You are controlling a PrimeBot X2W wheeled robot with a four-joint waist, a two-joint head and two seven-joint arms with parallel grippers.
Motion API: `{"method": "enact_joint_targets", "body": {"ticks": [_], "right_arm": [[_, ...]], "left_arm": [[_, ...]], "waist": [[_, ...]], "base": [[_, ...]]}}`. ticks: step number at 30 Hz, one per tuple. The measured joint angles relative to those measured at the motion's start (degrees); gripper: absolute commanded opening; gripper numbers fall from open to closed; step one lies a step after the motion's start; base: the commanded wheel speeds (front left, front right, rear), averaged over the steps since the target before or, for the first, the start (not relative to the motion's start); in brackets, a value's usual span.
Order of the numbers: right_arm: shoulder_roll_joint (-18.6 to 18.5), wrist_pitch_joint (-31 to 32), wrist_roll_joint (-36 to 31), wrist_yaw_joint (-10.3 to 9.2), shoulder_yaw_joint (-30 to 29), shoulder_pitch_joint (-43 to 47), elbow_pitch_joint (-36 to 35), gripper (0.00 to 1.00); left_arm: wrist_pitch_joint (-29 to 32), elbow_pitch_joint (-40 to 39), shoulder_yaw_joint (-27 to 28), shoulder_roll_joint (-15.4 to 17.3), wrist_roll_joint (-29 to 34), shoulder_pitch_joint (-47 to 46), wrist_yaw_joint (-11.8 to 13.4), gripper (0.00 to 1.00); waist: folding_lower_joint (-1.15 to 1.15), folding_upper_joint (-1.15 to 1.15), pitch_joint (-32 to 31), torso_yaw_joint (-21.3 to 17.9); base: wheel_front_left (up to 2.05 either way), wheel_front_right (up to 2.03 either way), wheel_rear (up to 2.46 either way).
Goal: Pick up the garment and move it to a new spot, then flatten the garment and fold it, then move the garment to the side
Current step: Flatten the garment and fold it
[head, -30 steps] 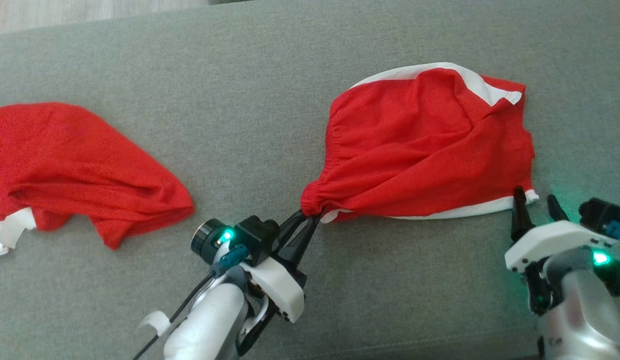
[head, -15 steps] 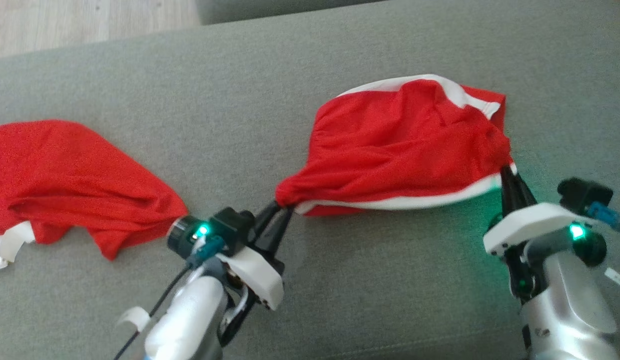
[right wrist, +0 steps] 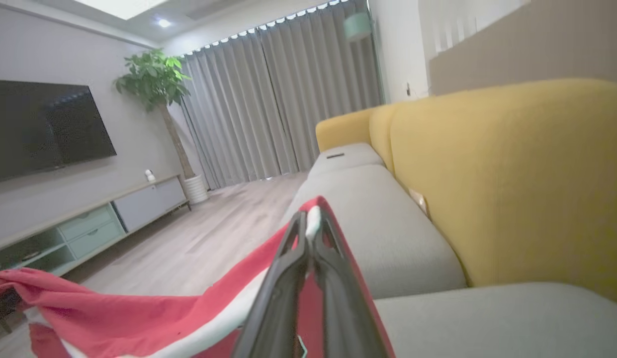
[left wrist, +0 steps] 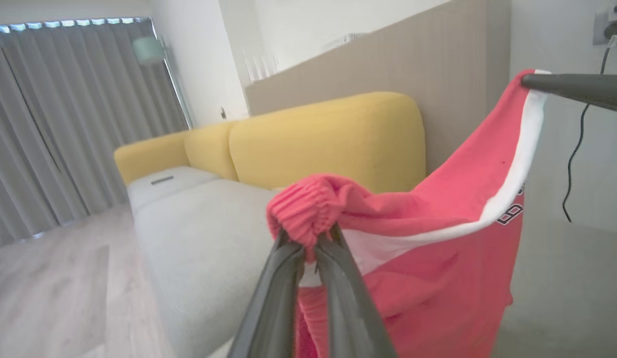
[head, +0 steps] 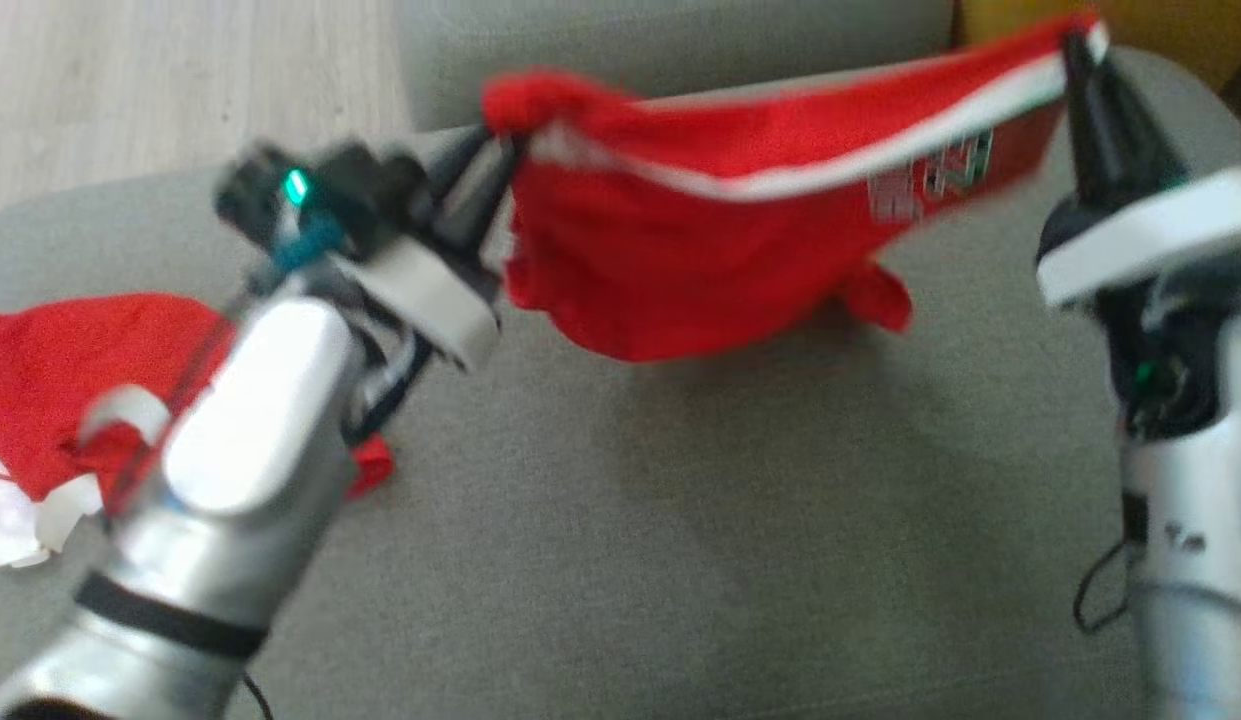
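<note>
The garment [head: 700, 260] is a pair of red shorts with a white stripe and a printed logo. It hangs stretched in the air above the grey sofa seat [head: 680, 520]. My left gripper [head: 495, 150] is shut on its bunched elastic waistband at the left end, which the left wrist view shows as the garment [left wrist: 437, 238] pinched by my left gripper [left wrist: 310, 238]. My right gripper [head: 1075, 45] is shut on the white-trimmed corner at the right end. In the right wrist view my right gripper [right wrist: 310, 223] clamps the garment [right wrist: 139, 318] hem.
A second red garment [head: 50, 380] with white trim lies on the seat at the left, partly behind my left forearm. Wooden floor [head: 180, 80] lies beyond the seat's far edge. Yellow sofa backrest cushions [right wrist: 512, 174] stand to the right.
My right gripper has shut on the garment's right corner. Both arms have lifted the garment off the seat and stretched it between them. The head camera has shifted too.
</note>
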Motion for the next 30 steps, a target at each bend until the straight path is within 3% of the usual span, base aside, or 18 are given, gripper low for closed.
{"method": "enact_joint_targets", "body": {"ticks": [7, 14, 18, 23, 30], "right_arm": [[1.0, 4.3, -2.8, -0.01, -2.4, -3.3, -5.3, 0.0], [3.3, 12.1, -5.0, 0.0, -7.2, 4.9, -17.8, 0.0], [3.6, 14.7, -6.9, 0.0, -8.5, 5.2, -20.6, 0.0], [3.7, 14.6, -8.3, -0.01, -8.5, -2.3, -15.5, 0.0], [3.6, 3.1, -11.9, 0.0, -7.5, -29.2, 7.7, 0.0]], "left_arm": [[2.6, -3.1, 1.0, 2.8, -3.5, -4.6, 0.1, 0.0], [9.6, -14.4, 1.7, 6.1, -8.3, 4.1, 1.1, 0.0], [13.0, -19.1, 1.7, 8.3, -8.3, 5.1, 1.3, 0.0], [14.9, -18.2, 1.6, 8.6, -8.3, -1.5, 1.0, 0.0], [12.6, -4.1, 0.4, 8.4, -8.2, -24.1, 0.0, 0.0]], "waist": [[0.0, 0.0, -2.7, 0.4], [0.0, 0.0, -1.4, 1.2], [0.0, 0.0, 1.0, 1.4], [0.0, 0.0, 4.6, 1.1], [0.01, 0.0, 14.2, -0.4]], "base": [[0.0, 0.0, 0.0], [0.0, 0.0, 0.0], [0.0, 0.0, 0.0], [0.0, 0.0, 0.0], [0.0, 0.0, 0.0]]}}
